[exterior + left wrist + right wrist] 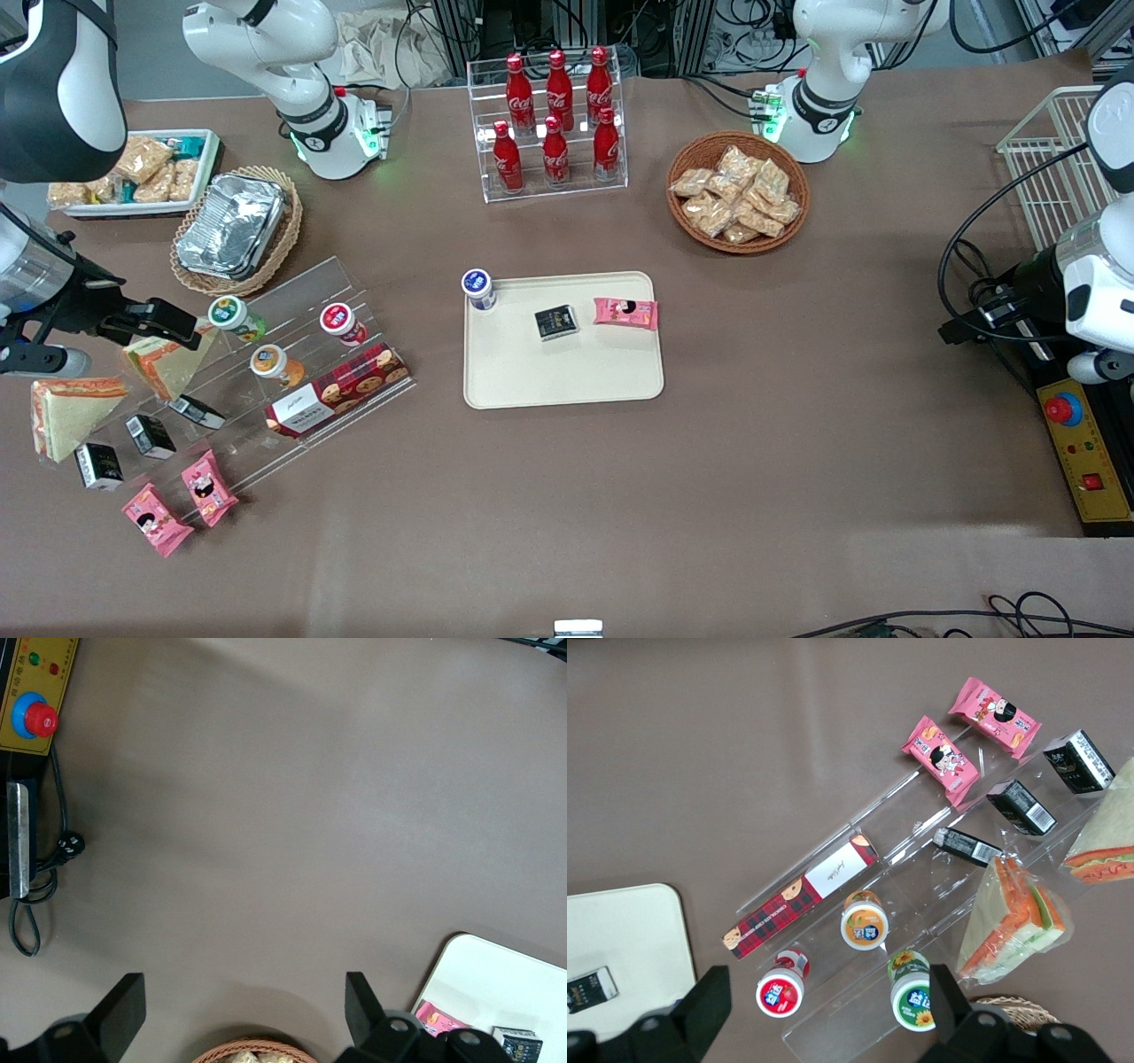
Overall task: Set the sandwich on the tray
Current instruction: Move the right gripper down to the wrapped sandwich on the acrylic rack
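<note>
White glossy arm [266, 44] shells, black joint bands, green base lights; black end effector [173, 323], 2 fingers.

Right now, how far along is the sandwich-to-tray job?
Early. The tray holds only a blue-lidded cup, a black packet and a pink packet, no sandwich. The gripper is open above the clear display rack, at the wedge nearer the foil tray. The sandwich with pale bread faces lies untouched at the rack's end. Grasp, carry and placement remain.
</note>
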You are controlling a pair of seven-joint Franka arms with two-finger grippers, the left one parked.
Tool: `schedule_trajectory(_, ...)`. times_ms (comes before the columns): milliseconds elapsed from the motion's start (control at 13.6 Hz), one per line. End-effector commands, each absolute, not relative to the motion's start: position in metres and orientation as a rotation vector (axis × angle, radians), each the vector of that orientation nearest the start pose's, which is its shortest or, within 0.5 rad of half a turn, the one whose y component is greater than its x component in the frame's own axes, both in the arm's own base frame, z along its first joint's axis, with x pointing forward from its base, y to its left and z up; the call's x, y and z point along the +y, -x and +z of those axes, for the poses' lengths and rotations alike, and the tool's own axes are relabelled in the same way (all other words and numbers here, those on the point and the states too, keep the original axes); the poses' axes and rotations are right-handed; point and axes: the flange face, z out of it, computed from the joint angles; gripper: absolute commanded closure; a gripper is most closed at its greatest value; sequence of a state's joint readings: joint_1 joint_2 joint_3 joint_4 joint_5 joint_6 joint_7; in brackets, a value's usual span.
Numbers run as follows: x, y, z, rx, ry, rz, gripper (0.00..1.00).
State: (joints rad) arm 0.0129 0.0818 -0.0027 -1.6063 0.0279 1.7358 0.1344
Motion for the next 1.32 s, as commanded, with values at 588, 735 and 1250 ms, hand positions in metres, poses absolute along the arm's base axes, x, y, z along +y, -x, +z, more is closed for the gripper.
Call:
schedule_trajectory(588, -0.001, -0.598, 0.578, 0.249, 3.095, -0.065, 0.01)
schedule_trajectory(735, -0.005, -0.599, 0.576, 0.254, 3.112, -0.06, 0.01)
schedule_trajectory(1250, -0.086, -0.597, 0.568, 0.486, 3.139, -0.049, 0.01)
